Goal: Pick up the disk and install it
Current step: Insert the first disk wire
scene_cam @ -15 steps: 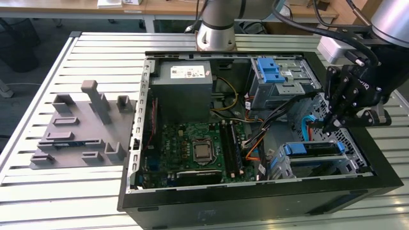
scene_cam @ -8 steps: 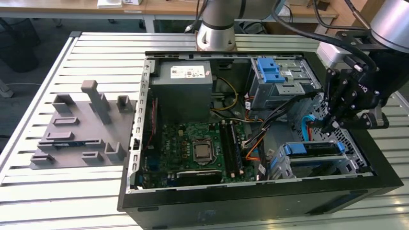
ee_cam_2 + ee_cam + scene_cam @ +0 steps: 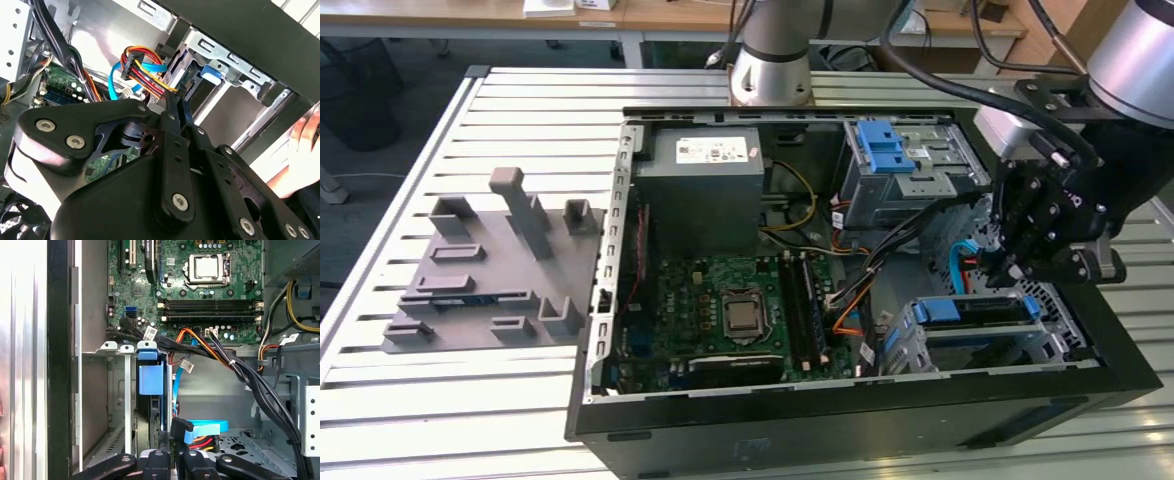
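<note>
The disk [image 3: 150, 377], in its blue carrier, stands on edge in a slot of the metal drive cage [image 3: 116, 390] at the case's front corner. In the exterior view the disk [image 3: 970, 312] lies inside that cage on the exterior view's right. My gripper [image 3: 1010, 272] hangs just above the cage. In the second wrist view the gripper [image 3: 177, 97] has its thin fingers drawn together, tips close to the disk's blue tab [image 3: 211, 73]. In the first wrist view the gripper [image 3: 172, 457] sits over the disk's near end. Something is most likely held between the fingers.
The open case holds a motherboard [image 3: 727, 310], a grey power supply [image 3: 707, 175] and an upper bay with a blue bracket [image 3: 887, 150]. Loose cables [image 3: 240, 370] and a blue data cable [image 3: 202, 429] crowd the cage. A grey fixture [image 3: 487, 270] lies beside the case. A hand [image 3: 305, 150] is close.
</note>
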